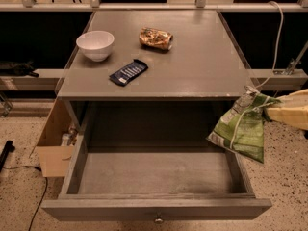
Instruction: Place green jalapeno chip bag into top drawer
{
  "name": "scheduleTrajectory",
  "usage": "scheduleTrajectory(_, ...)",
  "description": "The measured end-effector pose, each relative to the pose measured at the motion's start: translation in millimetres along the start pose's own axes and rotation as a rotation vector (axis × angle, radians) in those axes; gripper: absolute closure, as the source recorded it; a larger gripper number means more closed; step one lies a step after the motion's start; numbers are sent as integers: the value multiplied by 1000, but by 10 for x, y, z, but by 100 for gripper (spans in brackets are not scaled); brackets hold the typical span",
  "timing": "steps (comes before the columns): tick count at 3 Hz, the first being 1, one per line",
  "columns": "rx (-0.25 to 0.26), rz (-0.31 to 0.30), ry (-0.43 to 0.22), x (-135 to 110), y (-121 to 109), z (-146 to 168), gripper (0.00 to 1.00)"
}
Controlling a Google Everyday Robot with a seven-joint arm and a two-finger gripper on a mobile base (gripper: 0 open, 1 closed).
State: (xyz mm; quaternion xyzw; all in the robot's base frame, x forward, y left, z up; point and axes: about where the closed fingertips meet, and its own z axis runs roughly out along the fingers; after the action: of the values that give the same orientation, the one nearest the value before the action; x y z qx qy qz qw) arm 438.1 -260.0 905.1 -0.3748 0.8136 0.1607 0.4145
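Note:
The green jalapeno chip bag (pixel 240 127) hangs by its top end from my gripper (pixel 267 109) at the right edge of the view. The gripper is shut on the bag's upper crimped end. The bag dangles above the right side wall of the top drawer (pixel 154 173), partly over the drawer and partly outside it. The drawer is pulled fully open below the grey table top (pixel 192 57). Its inside is bare, and its small round knob (pixel 158 220) shows on the front panel.
On the table top stand a white bowl (pixel 96 44), a flat dark-blue packet (pixel 128 71) and an orange-brown can lying on its side. An open cardboard box (pixel 53 148) sits on the floor left of the drawer. A white cable (pixel 278 28) hangs at the right.

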Motion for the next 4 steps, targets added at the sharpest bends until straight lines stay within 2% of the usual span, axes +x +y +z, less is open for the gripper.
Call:
scheduleTrajectory(1, -13, 5, 0, -13, 53, 122, 100)
scheduleTrajectory(2, -44, 14, 22, 81, 196, 362, 100)
scheduleTrajectory(4, -147, 93, 86, 600, 747, 1077, 100)
